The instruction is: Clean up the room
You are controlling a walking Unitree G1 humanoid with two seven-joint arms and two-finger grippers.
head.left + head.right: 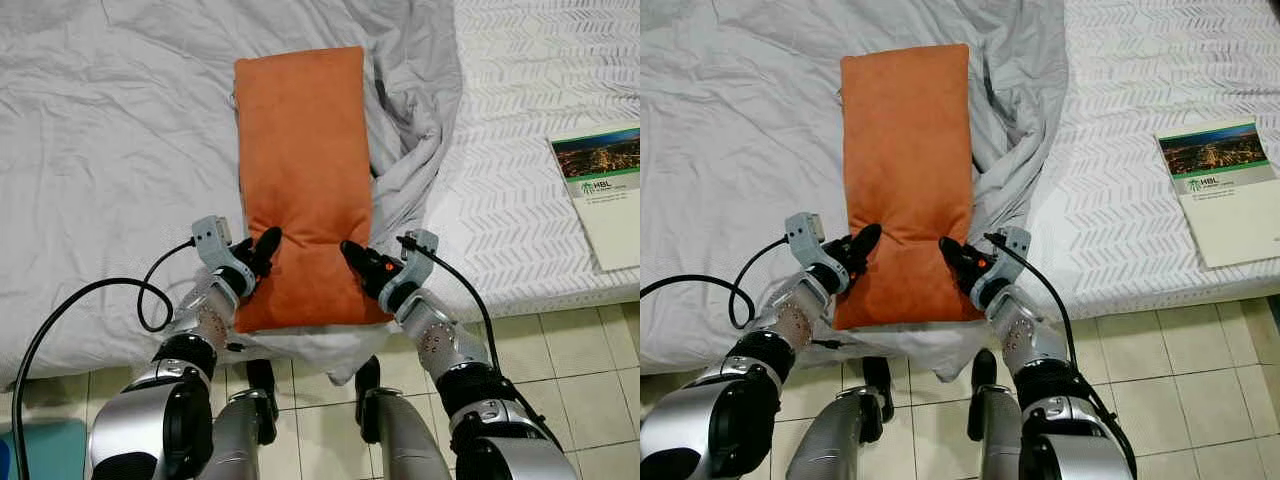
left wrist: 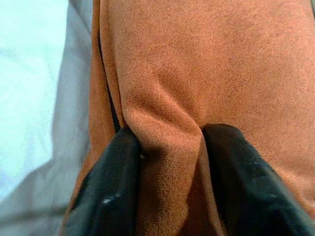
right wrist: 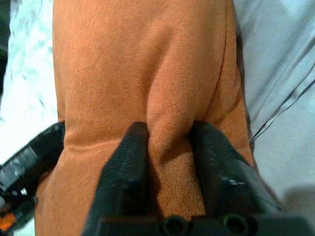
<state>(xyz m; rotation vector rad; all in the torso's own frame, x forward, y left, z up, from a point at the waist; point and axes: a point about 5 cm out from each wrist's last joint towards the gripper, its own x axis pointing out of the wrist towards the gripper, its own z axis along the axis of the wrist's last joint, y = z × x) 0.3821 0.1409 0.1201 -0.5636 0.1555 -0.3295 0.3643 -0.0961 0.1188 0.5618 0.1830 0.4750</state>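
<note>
a long rectangular orange suede-like cushion point(image 1: 300, 170) lies lengthwise on the rumpled grey bed sheet point(image 1: 100, 150), its near end hanging just past the edge of the bed toward the robot. both grippers have it by that near end. the left gripper point(image 1: 262, 252) pinches the cushion's left edge, and the left wrist view shows its two black fingers point(image 2: 106, 196) clamped on a raised fold of orange fabric beside the zip seam. the right gripper point(image 1: 358, 260) pinches the cushion's right edge in the same way, its black fingers point(image 3: 125, 167) squeezed on a ridge of the cover (the left gripper's tip peeks in at the side of that same wrist view).

to the right of the cushion the grey sheet is bunched in a heap, and beyond that lies bare white patterned mattress point(image 1: 520, 150). well to the right of the cushion, near the mattress edge, rests a white booklet with a green-and-photo cover point(image 1: 605, 190). below the cushion's near end is pale tiled floor point(image 1: 560, 370).

as a judgement, the tidying is at an early stage: the cushion is gripped but not yet put in its proper place, the sheet is not smoothed, and the booklet looks untouched.
</note>
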